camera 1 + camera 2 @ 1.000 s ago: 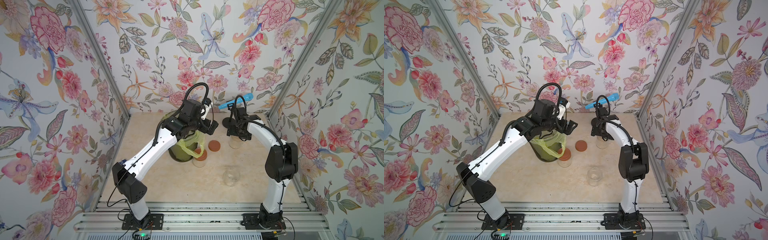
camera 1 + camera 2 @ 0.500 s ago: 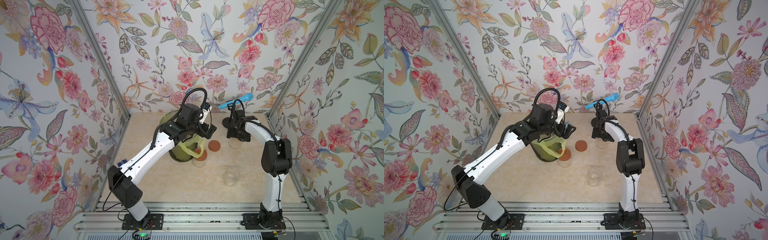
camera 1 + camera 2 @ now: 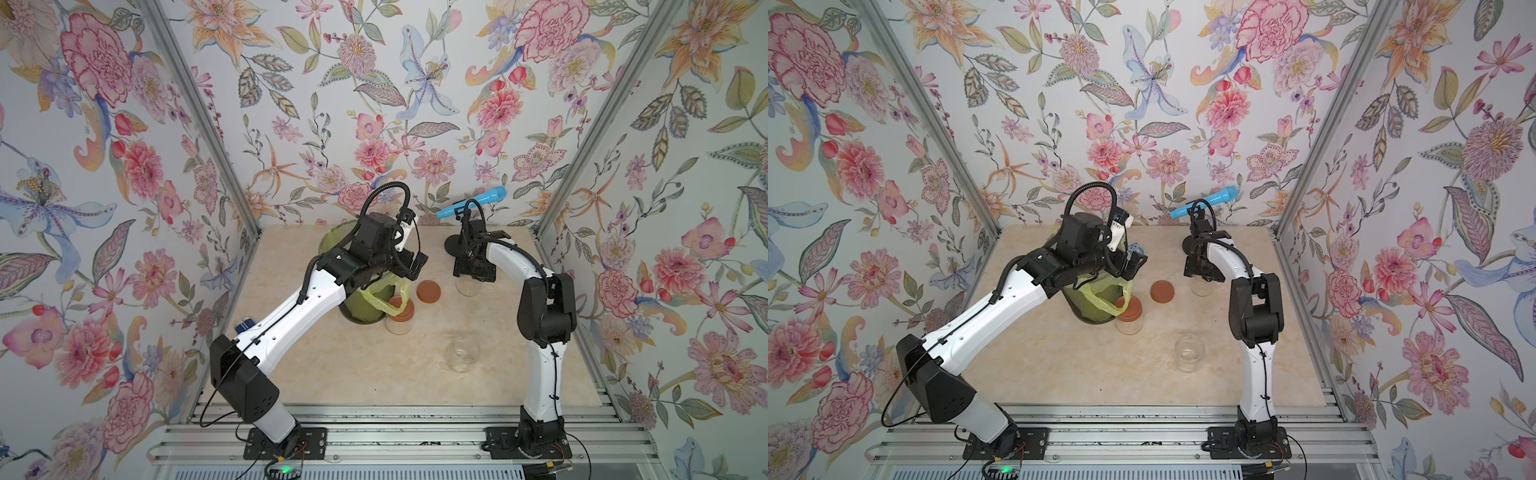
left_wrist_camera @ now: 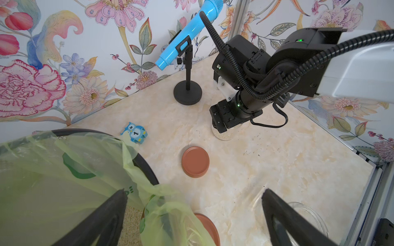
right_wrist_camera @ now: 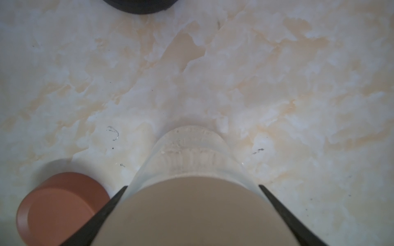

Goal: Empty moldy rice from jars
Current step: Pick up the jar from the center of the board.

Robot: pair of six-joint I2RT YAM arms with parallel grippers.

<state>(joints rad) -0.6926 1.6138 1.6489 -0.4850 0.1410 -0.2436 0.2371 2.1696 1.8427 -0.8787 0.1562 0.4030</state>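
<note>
Under left gripper [image 4: 194, 191], spread wide and empty, lined bin [image 3: 357, 309] with some moldy rice [image 4: 130, 221] already in; just past it, capped jar [image 3: 400, 320] pending, loose brown lid [image 3: 429, 291], emptied jar [image 3: 462, 353], seemingly; further right, right gripper [image 5: 193, 187] pinching beige lid [image 5: 191, 213] of third jar [image 5: 191, 153], rice inside, unscrewing likely next; microphone stand [image 4: 187, 93] close behind, crowding the wrist.

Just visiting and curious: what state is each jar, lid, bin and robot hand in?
Beige-lidded jar: upright, lidded, rice inside.
Right hand: closed on that jar's lid.
Brown-lidded jar: upright, lidded.
Open jar: upright, lidless, looks empty.
Loose brown lid: lying flat, off any jar.
Bin: open, bag-lined.
Left hand: open, empty.
</note>
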